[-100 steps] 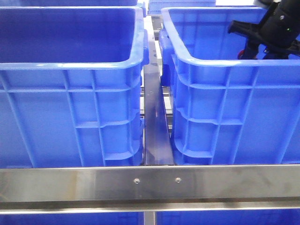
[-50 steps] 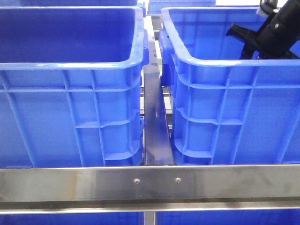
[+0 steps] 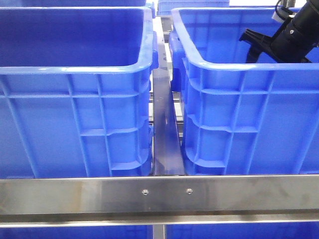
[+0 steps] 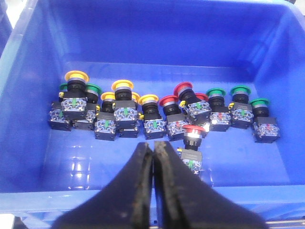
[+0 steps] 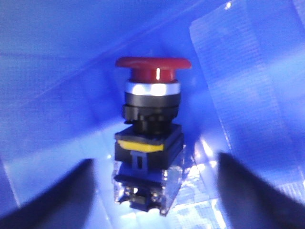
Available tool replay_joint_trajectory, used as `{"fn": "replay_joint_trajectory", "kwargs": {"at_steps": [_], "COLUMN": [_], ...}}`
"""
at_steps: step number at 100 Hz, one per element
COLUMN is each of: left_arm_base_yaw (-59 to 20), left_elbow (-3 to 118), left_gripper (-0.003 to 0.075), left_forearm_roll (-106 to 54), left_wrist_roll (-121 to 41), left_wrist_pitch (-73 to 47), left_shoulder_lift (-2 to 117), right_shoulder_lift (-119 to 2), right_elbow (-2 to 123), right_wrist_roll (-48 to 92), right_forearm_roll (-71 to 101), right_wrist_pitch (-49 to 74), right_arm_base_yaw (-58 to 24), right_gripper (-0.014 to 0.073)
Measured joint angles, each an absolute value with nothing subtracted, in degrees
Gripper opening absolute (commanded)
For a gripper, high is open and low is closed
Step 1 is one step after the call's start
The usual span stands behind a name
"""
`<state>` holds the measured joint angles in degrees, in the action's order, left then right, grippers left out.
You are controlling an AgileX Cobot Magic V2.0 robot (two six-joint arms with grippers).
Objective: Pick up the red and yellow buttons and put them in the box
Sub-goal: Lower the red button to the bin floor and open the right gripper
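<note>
Spanning the near edge of the front view, a steel rail (image 3: 159, 194) crosses in front of two blue crates, the left crate (image 3: 75, 99) at 9 o'clock and the right crate (image 3: 239, 109) at 3 o'clock, with a narrow metal strip (image 3: 163, 124) between them. The right arm (image 3: 294, 35) reaches down into the right crate at about 2 o'clock. In the right wrist view, the right tool (image 5: 152, 191) is spread wide, its two dark fingers (image 5: 52, 195) apart at either side; a red mushroom-head button (image 5: 151, 143) stands upright on the crate floor between them, touching neither. In the left wrist view, the left tool (image 4: 153, 152) is closed on nothing, fingertips pressed together, above the near wall of a blue bin (image 4: 28, 157). A lone red button (image 4: 193, 138) lies just beyond the tips at 1 o'clock. Farther in, a row of buttons runs across the floor: yellow buttons (image 4: 121, 102) toward 10 o'clock, red buttons (image 4: 183, 93) at centre, green buttons (image 4: 238, 95) toward 2 o'clock.
</note>
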<state>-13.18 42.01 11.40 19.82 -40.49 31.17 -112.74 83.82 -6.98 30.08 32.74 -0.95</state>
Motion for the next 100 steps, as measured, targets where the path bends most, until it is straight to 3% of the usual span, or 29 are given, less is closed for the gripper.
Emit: {"fn": "replay_joint_trajectory", "kwargs": {"at_steps": [38,63,100], "left_arm_base_yaw": [-13.2,-13.2,-13.2], "left_elbow": [42.0,42.0,42.0], "left_gripper": [-0.0019,-0.0019,-0.0019], "left_forearm_roll": [11.4,11.4,11.4], "left_wrist_roll": [19.8,19.8,19.8], "left_wrist_pitch": [-40.4,-40.4,-40.4], "left_shoulder_lift": [31.2,31.2,31.2], "right_shoulder_lift": [-111.7,-104.3,-86.8], "right_elbow": [83.8,83.6,67.8], "right_wrist_roll": [-4.1,-0.7,5.6], "right_forearm_roll": [30.1,28.4,23.6], "right_wrist_pitch": [35.6,36.3,32.3], "right_arm_base_yaw": [-1.0,-1.0,-2.8], "right_gripper": [0.0645,0.0645,0.0645]}}
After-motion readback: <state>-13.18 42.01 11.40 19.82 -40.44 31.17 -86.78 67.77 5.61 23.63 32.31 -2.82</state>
